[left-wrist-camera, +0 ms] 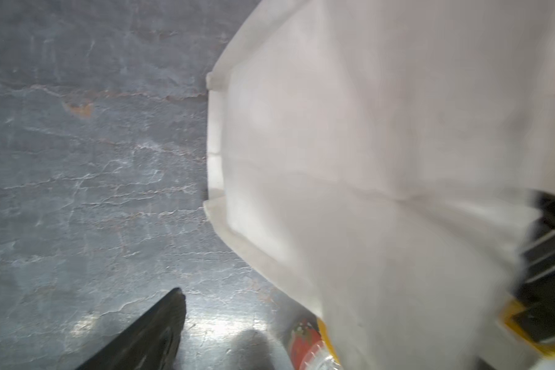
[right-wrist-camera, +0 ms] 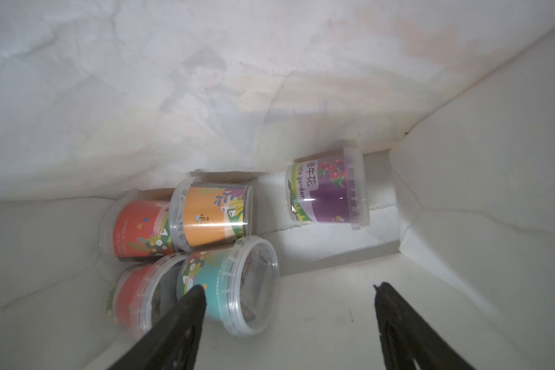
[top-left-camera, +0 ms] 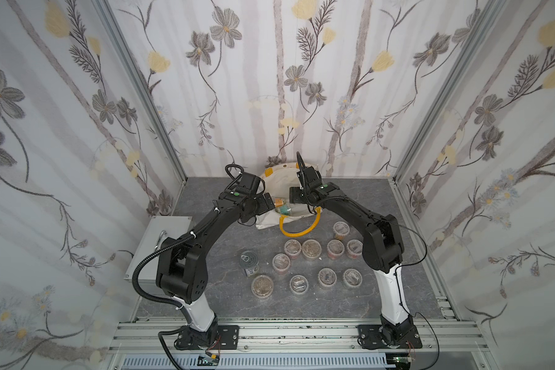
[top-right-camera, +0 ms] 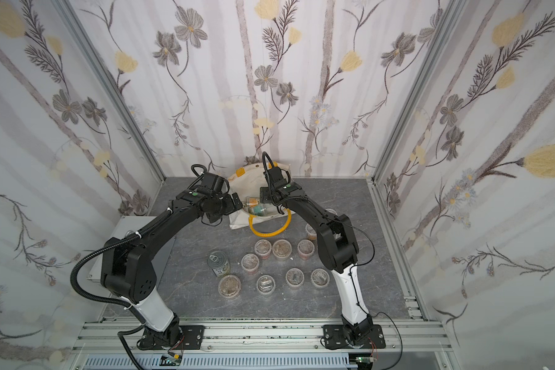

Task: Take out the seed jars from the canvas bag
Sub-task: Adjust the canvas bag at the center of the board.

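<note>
The canvas bag (top-left-camera: 277, 185) slumps at the far middle of the table (top-left-camera: 225, 288), mouth gaping upward, one yellow handle (top-left-camera: 298, 232) flopped toward the near side. Inside, on the cream floor, five seed jars (right-wrist-camera: 212, 217) lie tipped on their sides, axes flat. They are clear squat tubs with bright wraps: two red, one orange and one teal in a tight cluster, and a purple-labelled jar (right-wrist-camera: 327, 189) apart by the fold. The right gripper (right-wrist-camera: 287, 290) hangs in the bag, jaws spread. One finger is at the teal-labelled jar (right-wrist-camera: 231, 285), the other well clear. The left gripper (top-left-camera: 269, 204) sits at the bag's left rim, jaws wide apart. On the near table ten more jars (top-left-camera: 311, 248) stand upright, lids up, beside a tin can (top-left-camera: 250, 262).
</note>
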